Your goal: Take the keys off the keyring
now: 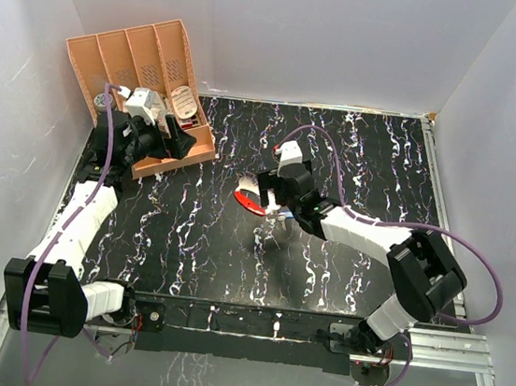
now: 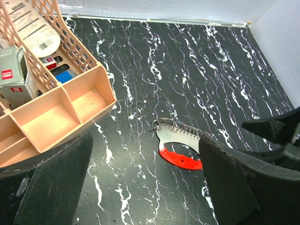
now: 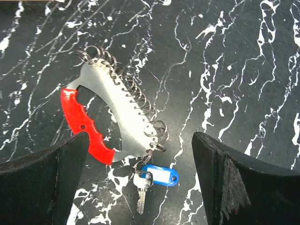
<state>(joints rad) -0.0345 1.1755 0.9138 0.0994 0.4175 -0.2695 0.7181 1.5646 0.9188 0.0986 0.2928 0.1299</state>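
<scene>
The red-and-silver crescent keyring [image 3: 117, 117], 1 blue-tagged silvery key [image 3: 142, 194] at its tip, is laid flat on the black white-veined marble tabletop [image 1: 402, 173], boxed by white walls [image 1: 305, 39]. The left gripper [image 2: 145, 140] and right gripper [image 3: 140, 140] are spread wide, nothing held.

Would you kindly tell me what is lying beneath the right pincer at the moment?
Beneath the right pincer lies the keyring, red grip and silvery plate edged with rings, with one blue-tagged key on the table. Its fingers cover the table at either side.
</scene>
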